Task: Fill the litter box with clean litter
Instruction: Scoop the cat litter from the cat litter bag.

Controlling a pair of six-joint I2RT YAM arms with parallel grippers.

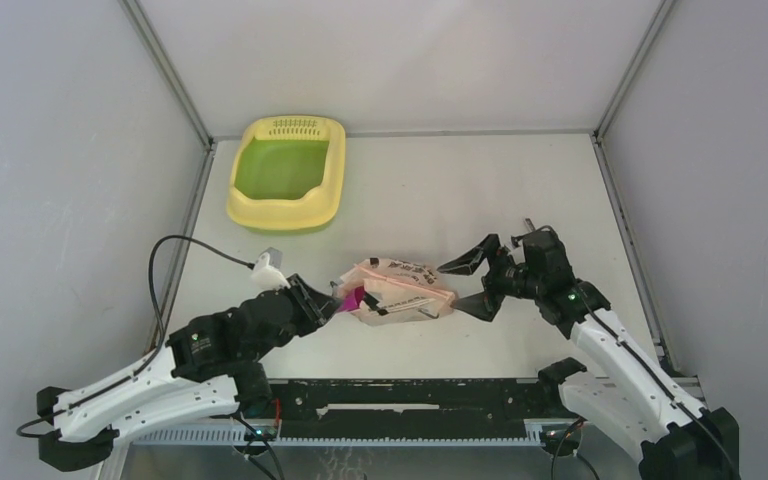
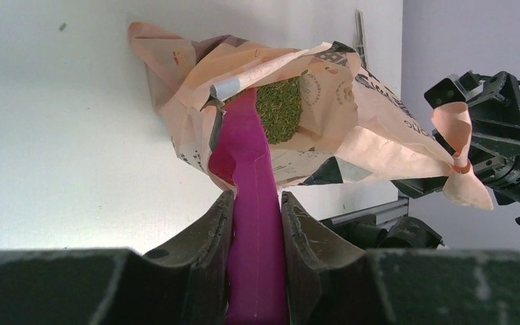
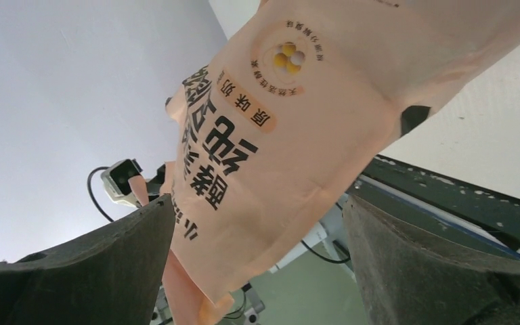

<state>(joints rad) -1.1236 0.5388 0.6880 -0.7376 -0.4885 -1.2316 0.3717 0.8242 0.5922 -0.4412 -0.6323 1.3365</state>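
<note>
The pale yellow litter box [image 1: 286,170] with its green floor stands at the back left of the table. A peach bag [image 1: 400,288] lies on its side in the middle, mouth toward the left. My left gripper [image 1: 328,302] is shut on the handle of a magenta scoop [image 2: 256,203], whose head reaches into the bag's mouth. Grey-green clean litter [image 2: 279,108] shows inside the bag [image 2: 352,115]. My right gripper [image 1: 472,283] stands wide open around the bag's right end. In the right wrist view the bag [image 3: 291,122] hangs between the fingers, close to the left one.
Grey enclosure walls close the table on the left, right and back. A black rail [image 1: 410,400] runs along the near edge between the arm bases. A black cable [image 1: 175,250] loops above the left arm.
</note>
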